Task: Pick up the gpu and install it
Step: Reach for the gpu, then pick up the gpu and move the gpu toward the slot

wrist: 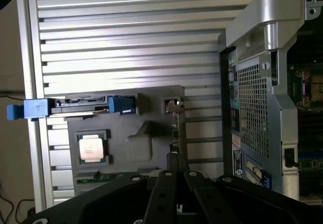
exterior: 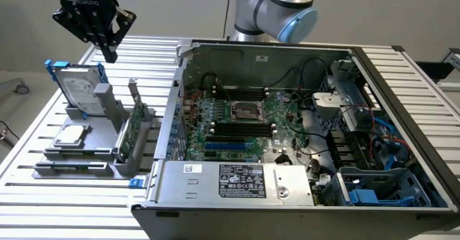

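Observation:
The gpu [exterior: 131,128] stands on edge in a grey holder [exterior: 107,116] on the exterior view's left, its green board facing the case and its silver bracket pointing up. In the wrist view the gpu [wrist: 173,114] shows edge-on as a thin strip with the bracket at its end. My gripper [exterior: 109,53] hangs shut and empty high above the holder, over the gpu. Seen from the wrist, the gripper [wrist: 176,161] has its fingers pressed together, their tips in line with the card's edge.
The open computer case [exterior: 402,84] lies on the exterior view's right, its motherboard [exterior: 237,116] exposed with blue slots [exterior: 224,143]. The holder also carries a silver hard drive with a blue frame [exterior: 79,89], a processor [exterior: 72,135] and memory sticks [exterior: 72,168]. The slatted table [exterior: 64,202] surrounds it.

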You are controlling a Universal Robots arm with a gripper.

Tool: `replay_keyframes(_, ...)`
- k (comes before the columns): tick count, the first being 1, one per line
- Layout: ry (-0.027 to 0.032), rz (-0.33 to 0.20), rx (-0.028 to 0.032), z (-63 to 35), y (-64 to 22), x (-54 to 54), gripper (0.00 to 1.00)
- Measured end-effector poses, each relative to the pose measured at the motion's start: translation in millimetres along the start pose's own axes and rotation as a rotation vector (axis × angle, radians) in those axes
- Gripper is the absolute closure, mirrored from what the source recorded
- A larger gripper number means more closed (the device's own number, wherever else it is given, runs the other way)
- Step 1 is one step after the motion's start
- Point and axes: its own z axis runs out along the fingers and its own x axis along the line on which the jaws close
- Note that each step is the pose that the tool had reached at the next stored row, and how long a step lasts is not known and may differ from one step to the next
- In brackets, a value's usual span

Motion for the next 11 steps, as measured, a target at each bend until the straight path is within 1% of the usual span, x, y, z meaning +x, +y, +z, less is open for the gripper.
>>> replay_keyframes(10, 0.0019, 0.000, 0.0001, 0.0, 0.0, 0.0, 0.88)
replay_keyframes(11, 0.0021, 0.000, 0.0002, 0.0, 0.0, 0.0, 0.83)
